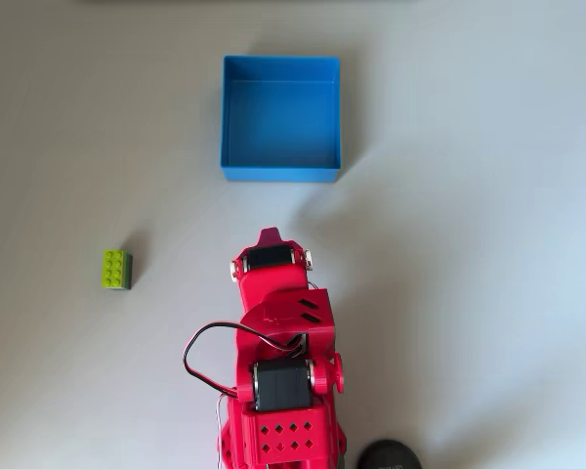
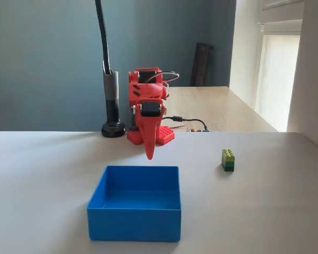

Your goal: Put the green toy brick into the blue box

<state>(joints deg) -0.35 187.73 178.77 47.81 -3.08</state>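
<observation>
one green toy brick (image 1: 116, 269) — well apart, gripper (image 2: 150, 154) empty

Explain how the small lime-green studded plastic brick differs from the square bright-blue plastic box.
The lime-green studded plastic brick is far smaller than the square bright-blue plastic box. The brick is a closed block with round studs on top; the box is hollow, lidless and holds nothing. In the overhead view the brick lies left of the red arm, the box ahead of it. Both rest on the white table.

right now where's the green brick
The green brick sits on the table, at left of the gripper in the overhead view and at right in the fixed view, apart from the blue box.
</observation>
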